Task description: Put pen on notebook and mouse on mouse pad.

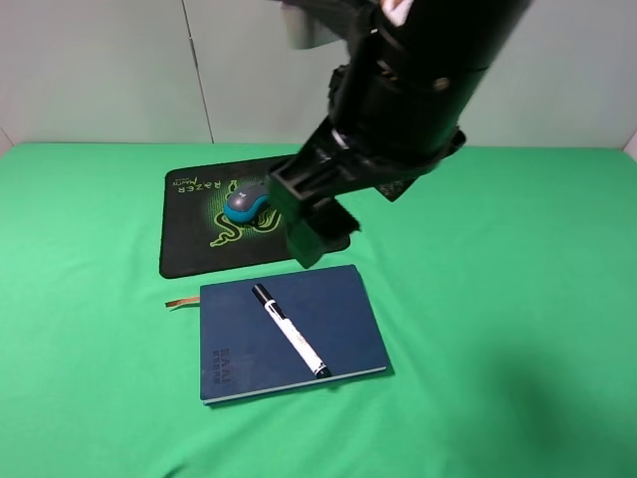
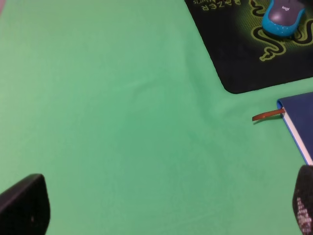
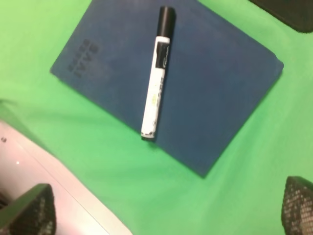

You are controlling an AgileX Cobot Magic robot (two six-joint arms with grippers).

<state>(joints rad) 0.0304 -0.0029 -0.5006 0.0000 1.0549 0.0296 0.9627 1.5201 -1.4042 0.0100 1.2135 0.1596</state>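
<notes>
Entry, overhead view. The pen [image 1: 290,331] lay flat on the notebook [image 1: 338,309], just below frame centre. Its long axis ran diagonally, black cap toward the upper left, black end toward the lower right, near the book's lower edge. The mouse [image 1: 246,203] sat on the mouse pad [image 1: 184,249], left of centre and above the notebook, over the green emblem.

Judgement: both placements looked done, so your next move was likely a retreat, not a grasp.

Your right gripper [image 3: 168,208] hung over the notebook's upper right corner in the overhead view. Its wrist camera showed the two fingertips [image 3: 29,210] at opposite lower corners of that frame, spread wide, nothing between them. The pen lay toward the top of that frame from the fingers, well apart from both. A straight lift should have cleared it without touching the barrel.

Your left gripper [image 2: 161,205] did not appear overhead. In its wrist view the fingertips also sat far apart at the lower corners, empty, over bare green cloth [image 2: 107,107]. Notebook corner and tan ribbon [image 2: 267,115] showed at right, mouse at upper right.

The right arm was the nearer to both things.
</notes>
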